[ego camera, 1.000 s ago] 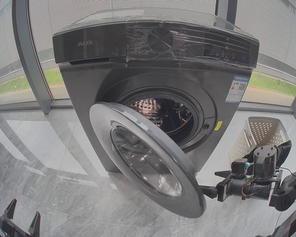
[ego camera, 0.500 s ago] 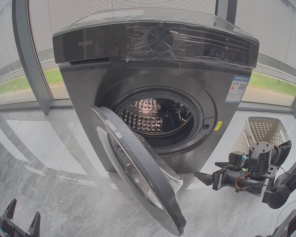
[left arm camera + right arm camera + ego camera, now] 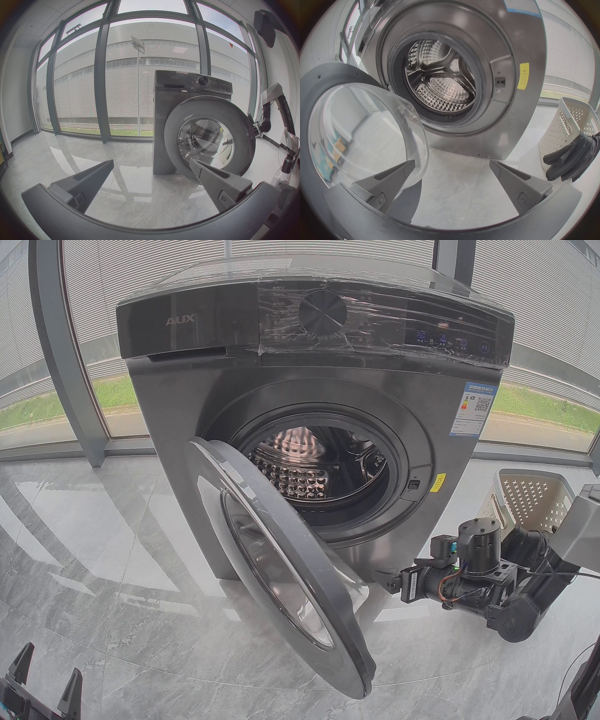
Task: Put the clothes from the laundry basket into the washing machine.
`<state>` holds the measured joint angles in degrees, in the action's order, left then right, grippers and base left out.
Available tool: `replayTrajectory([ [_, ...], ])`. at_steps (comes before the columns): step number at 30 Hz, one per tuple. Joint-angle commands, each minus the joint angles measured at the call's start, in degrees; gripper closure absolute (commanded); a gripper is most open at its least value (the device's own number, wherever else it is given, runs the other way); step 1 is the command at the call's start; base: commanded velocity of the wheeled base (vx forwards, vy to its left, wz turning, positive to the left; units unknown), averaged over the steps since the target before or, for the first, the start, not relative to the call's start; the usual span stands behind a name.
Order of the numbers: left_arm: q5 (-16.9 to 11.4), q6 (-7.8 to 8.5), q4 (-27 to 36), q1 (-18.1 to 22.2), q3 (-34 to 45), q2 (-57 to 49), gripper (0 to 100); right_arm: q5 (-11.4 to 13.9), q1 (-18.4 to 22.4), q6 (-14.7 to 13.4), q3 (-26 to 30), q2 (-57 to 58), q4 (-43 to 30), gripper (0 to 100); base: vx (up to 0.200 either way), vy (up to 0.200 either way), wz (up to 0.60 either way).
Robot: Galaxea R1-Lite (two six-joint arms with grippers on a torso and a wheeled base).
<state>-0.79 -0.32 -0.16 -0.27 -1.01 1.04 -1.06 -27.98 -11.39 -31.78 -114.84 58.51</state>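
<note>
My right pincer apart, empty. Door at 9 o'clock may swing shut, blocking drum; garment overhanging basket may snag.

Pale brand lettering stands on the glossy black top panel of the dark grey front-loading washing machine, high and left of my right hand. Above the hand I see a small yellow sticker, and higher a blue-and-white energy label with a square code. The print on both is too small for me to read. On the panel glow blue lit icons.
</note>
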Motion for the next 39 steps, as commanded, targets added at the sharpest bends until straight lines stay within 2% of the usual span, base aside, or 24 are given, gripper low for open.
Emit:
replayTrajectory([
  [1, 0.0, -0.03, -0.02, 0.0, 1.01, -1.04, 0, 0.09, -2.34, -0.13, -1.18, -4.52, 0.11, 0, 0.0, 0.0, 0.0],
  [6, 0.0, -0.03, -0.02, 0.0, 1.01, -1.04, 0, 0.09, -5.51, -0.13, 0.84, -3.9, 0.55, 0, 0.0, 0.0, 0.0],
  [10, 0.0, -0.03, -0.02, 0.0, 1.01, -1.04, 0, 0.09, -5.16, 0.14, 0.67, -4.17, 4.77, 0, 0.0, 0.0, 0.0],
  [14, 0.0, -0.03, -0.02, 0.0, 1.01, -1.04, 0, 0.18, -5.25, 0.14, -0.74, -4.52, 5.73, 0, 0.0, 0.0, 0.0],
  [17, 0.0, -0.03, -0.02, 0.0, 1.01, -1.04, 0, 0.36, -5.77, -0.04, -2.94, -5.57, 6.0, 0, 0.0, 0.0, 0.0],
  [22, 0.0, -0.03, -0.02, 0.0, 1.01, -1.04, 0, 0.88, -6.65, 0.05, -7.86, -6.72, 4.68, 0, -0.2, 0.0, 0.0],
  [28, 0.0, -0.03, -0.02, 0.0, 1.01, -1.04, 0, 0.88, -8.06, 0.4, -14.54, -10.15, 0.11, 0, -0.033, 0.0, 0.0],
  [33, 0.09, 0.05, -0.02, 0.0, 1.01, -1.04, 0, 0.88, -11.66, 0.4, -18.05, -10.85, -3.32, 0, 0.0, 0.0, 0.0],
  [39, 0.09, 0.05, -0.02, 0.0, 1.01, -1.04, 0, 0.88, -14.65, 0.31, -21.74, -13.84, -3.85, 0, 0.0, 0.0, 0.0],
])
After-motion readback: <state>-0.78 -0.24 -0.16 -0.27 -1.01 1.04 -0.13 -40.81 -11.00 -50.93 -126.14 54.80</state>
